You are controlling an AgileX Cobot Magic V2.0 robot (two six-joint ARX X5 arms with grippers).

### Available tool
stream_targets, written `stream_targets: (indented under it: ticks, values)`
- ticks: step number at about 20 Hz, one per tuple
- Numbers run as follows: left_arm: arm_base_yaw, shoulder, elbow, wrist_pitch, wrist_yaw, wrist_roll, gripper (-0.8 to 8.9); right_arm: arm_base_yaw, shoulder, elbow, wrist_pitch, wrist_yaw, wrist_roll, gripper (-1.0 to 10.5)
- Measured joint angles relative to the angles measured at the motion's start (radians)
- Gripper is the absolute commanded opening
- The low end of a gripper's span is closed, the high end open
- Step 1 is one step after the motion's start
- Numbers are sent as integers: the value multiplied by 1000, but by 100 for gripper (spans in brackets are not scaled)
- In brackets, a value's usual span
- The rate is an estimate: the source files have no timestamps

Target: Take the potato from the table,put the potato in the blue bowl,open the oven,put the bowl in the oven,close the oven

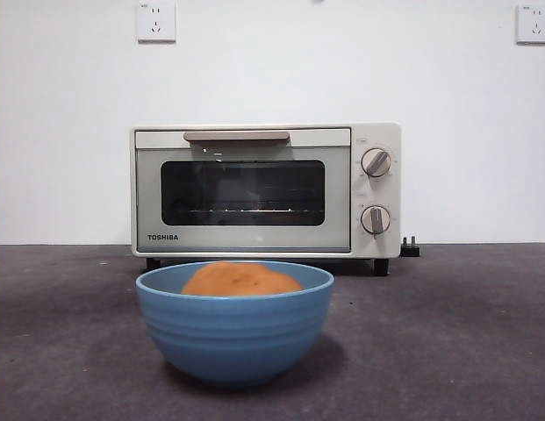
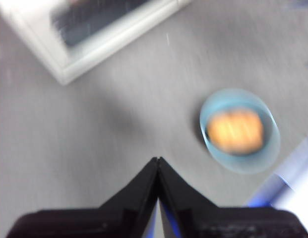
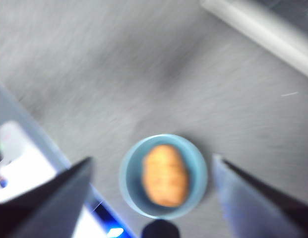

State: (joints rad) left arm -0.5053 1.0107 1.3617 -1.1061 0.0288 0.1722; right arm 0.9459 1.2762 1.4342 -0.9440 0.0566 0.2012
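The potato (image 1: 240, 279) lies inside the blue bowl (image 1: 234, 338) on the desk (image 1: 465, 333), before the closed oven (image 1: 265, 189). The right gripper (image 3: 154, 168) hangs above the bowl, jaws spread wide. The left gripper (image 2: 157, 161), jaws pressed together and empty, is well off to the side.

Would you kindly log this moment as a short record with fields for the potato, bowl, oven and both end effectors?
potato: lying inside the blue bowl, top showing above the rim
blue bowl: upright on the table, in front of the oven
oven: door shut, handle at the top, nothing on the rack visible through the glass
left end effector: shut, empty, above the table and off to one side of the bowl
right end effector: open, empty, high over the bowl
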Motion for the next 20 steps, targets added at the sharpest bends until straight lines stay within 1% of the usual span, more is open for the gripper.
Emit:
stream_targets:
  ticks: [2, 4, 6, 8, 9, 10, 12, 13, 14, 16, 20]
  values:
    - [0, 86, 0, 126, 26, 20, -6, 1, -80, 0, -82, 106, 0, 89]
    - [21, 177, 0, 206, 75, 45, -6, 2, -149, 0, -186, 210, 1, 54]
    - [79, 278, 0, 294, 158, 53, -6, 1, -209, 0, -276, 268, 2, 54]
    - [152, 377, 0, 393, 303, 40, -6, 2, -271, 0, -340, 286, 19, 54]
    - [181, 416, 0, 442, 370, 14, -6, 2, -296, 0, -360, 287, 28, 54]
    - [218, 461, 0, 509, 448, -31, -6, 2, -326, 0, -383, 289, 42, 52]
    - [277, 535, 0, 637, 568, -131, -6, 2, -372, 0, -402, 305, 69, -15]
    - [294, 563, 0, 689, 593, -175, -6, 2, -394, 0, -401, 311, 77, -15]
    - [310, 590, 0, 739, 594, -219, -6, 2, -418, 0, -401, 313, 87, -15]
    - [315, 624, 1, 797, 596, -266, -6, 2, -452, -2, -408, 314, 113, -15]
    - [311, 704, 79, 801, 613, -291, -6, 2, -472, -3, -410, 328, 151, -15]
